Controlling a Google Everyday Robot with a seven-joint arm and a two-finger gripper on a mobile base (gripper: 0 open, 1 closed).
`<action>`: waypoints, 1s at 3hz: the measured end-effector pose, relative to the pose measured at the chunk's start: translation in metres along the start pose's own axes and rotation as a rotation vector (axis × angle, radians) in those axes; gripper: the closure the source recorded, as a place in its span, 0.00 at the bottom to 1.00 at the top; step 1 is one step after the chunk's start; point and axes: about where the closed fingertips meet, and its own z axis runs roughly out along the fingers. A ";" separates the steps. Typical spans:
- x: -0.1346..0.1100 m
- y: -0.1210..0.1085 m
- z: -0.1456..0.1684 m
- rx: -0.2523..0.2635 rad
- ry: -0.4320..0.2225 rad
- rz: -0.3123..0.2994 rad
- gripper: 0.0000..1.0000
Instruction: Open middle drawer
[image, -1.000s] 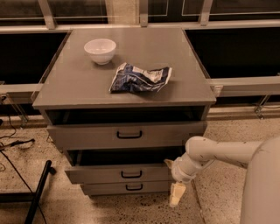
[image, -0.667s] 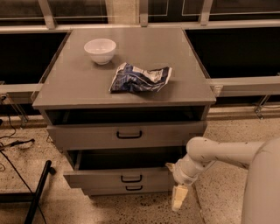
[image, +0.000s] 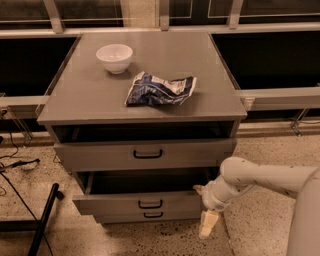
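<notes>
Terrazzo floor, grey cabinet; white bowl at 11 o'clock on top, chip bag mid-top. Middle drawer stands pulled out at 6 o'clock. Gripper hangs at its 4 o'clock corner, open and empty.

You see a small white round bowl back-left on the flat grey cabinet top, a crumpled blue-and-white bag near it.

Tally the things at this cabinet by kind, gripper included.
Grey drawers: 3 (top drawer, middle drawer, bottom drawer)
White bowl: 1
Blue snack bag: 1
Gripper, low beside the middle drawer's right end: 1
Total: 6
</notes>
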 end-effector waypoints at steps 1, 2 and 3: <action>0.008 -0.014 -0.010 0.077 -0.089 0.012 0.00; 0.024 -0.027 -0.022 0.170 -0.193 0.032 0.00; 0.048 -0.035 -0.035 0.245 -0.281 0.060 0.00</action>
